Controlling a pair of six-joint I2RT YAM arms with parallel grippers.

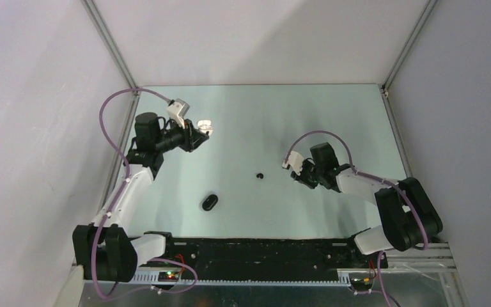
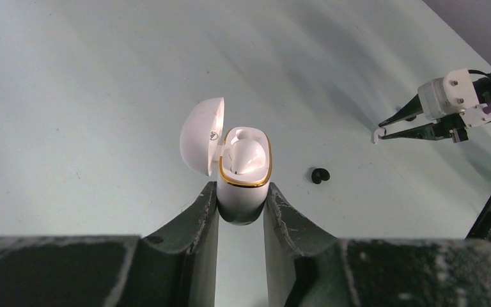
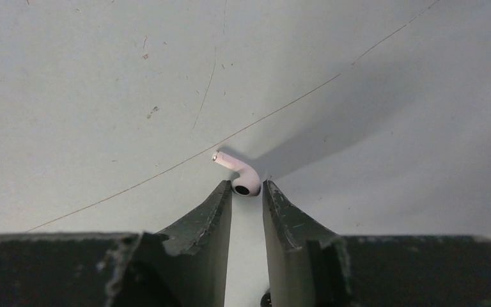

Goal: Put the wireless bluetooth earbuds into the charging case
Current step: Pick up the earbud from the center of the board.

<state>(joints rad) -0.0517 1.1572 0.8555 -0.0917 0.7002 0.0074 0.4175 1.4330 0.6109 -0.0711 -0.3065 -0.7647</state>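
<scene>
Fingers (image 2: 195, 230) of the left gripper (image 2: 243, 208) are clamped tight on the lower body of the white charging case (image 2: 244, 192), which is held up off the worktop (image 1: 332, 115) toward its far-left corner. Its lid (image 2: 199, 136) is swung open to the side. The first white earbud (image 2: 246, 158) is seated in one well, and the other well looks free.

Over to the right of the worktop's middle, the right gripper (image 3: 246, 192) is closed narrow on the second white earbud (image 3: 241, 179). It is pinched at the bulb, with the stem sticking out past the tips. A black earbud (image 1: 259, 175) is seen lying near the middle of the worktop. A black case (image 1: 210, 202) is seen closer to the near edge, left of centre, seemingly closed.

Handling, as judged: the bud is taken to be very light, hard-shelled and glossy, so it is easily squirted out of a pinch. The grip is best placed on the bulb, with the stem left free to be led into the well first. The case is judged rigid, and its hinge should not be loaded.
</scene>
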